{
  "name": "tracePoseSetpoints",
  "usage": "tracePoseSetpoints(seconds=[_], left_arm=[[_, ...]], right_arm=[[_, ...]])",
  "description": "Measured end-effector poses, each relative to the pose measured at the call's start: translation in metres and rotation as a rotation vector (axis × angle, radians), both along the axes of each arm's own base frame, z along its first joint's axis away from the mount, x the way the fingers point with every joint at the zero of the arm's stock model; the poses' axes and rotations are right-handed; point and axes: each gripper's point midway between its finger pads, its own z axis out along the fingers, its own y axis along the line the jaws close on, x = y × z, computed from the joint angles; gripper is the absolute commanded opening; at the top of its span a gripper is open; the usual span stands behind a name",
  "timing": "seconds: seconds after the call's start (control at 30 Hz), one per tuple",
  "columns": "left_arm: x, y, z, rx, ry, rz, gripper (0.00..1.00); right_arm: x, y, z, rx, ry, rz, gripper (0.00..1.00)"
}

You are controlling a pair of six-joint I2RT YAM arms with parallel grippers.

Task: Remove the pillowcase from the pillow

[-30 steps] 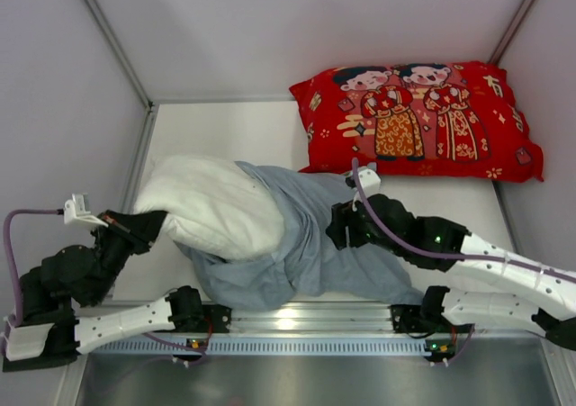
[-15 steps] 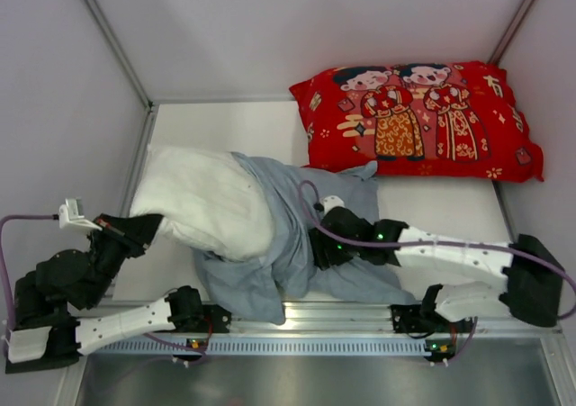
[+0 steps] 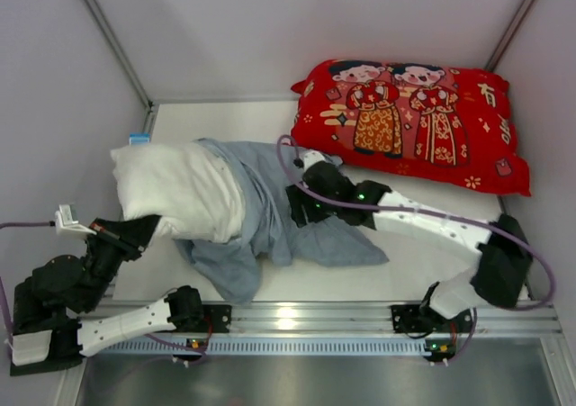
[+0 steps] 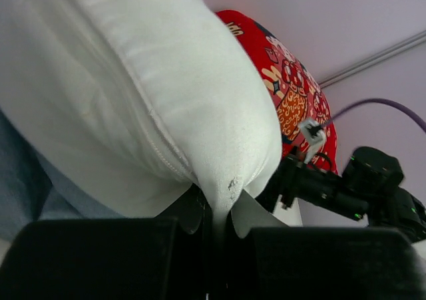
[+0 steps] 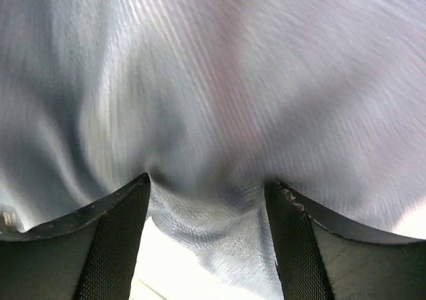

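Note:
The plain white pillow (image 3: 171,190) lies at the left, its right half still inside the blue-grey pillowcase (image 3: 261,217). The case trails right and toward the near edge in crumpled folds. My left gripper (image 3: 148,229) is shut on the pillow's near-left corner. In the left wrist view that corner (image 4: 226,187) is pinched between the jaws of the left gripper (image 4: 216,210). My right gripper (image 3: 295,206) presses into the case's middle from the right. In the right wrist view the right gripper (image 5: 208,193) stands wide open, with pillowcase cloth (image 5: 213,80) bulging between its fingers (image 5: 113,240).
A red cartoon-print pillow (image 3: 405,122) lies at the back right, touching the case's far edge. A small blue object (image 3: 138,139) sits by the left wall. Grey walls close in left, right and back. A metal rail (image 3: 288,320) runs along the near edge.
The pillow and its case have slid left and toward the back. My right gripper followed them leftward, arm stretching out. The red pillow shifted slightly. The left gripper kept its hold.

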Motion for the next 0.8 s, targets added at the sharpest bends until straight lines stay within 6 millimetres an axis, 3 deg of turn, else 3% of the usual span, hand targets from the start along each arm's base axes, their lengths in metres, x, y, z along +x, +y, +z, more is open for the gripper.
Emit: tracePoseSetpoints(seconds=[0.17, 0.23, 0.37, 0.47, 0.57, 0.67, 0.8], left_arm=[[-0.001, -0.007, -0.006, 0.011, 0.011, -0.022, 0.00], [-0.001, -0.009, -0.007, 0.012, 0.015, -0.032, 0.00], [-0.002, -0.012, -0.008, 0.010, 0.019, -0.046, 0.00], [-0.003, -0.014, -0.008, 0.010, 0.020, -0.058, 0.00], [-0.004, -0.015, -0.008, 0.008, 0.021, -0.068, 0.00], [-0.005, -0.015, -0.008, 0.008, 0.021, -0.070, 0.00], [-0.005, -0.015, -0.008, 0.009, 0.021, -0.070, 0.00]], right_arm=[[-0.035, -0.077, 0.018, 0.036, -0.084, -0.069, 0.80], [-0.041, -0.103, 0.010, 0.019, -0.099, -0.118, 0.83], [-0.038, -0.146, -0.029, -0.077, -0.065, -0.237, 0.84], [-0.034, -0.162, -0.037, -0.104, -0.058, -0.323, 0.85], [-0.028, -0.174, -0.027, -0.071, -0.084, -0.403, 0.89], [-0.018, -0.198, -0.015, -0.048, -0.113, -0.511, 0.89], [-0.015, -0.220, -0.018, -0.072, -0.101, -0.614, 0.88]])
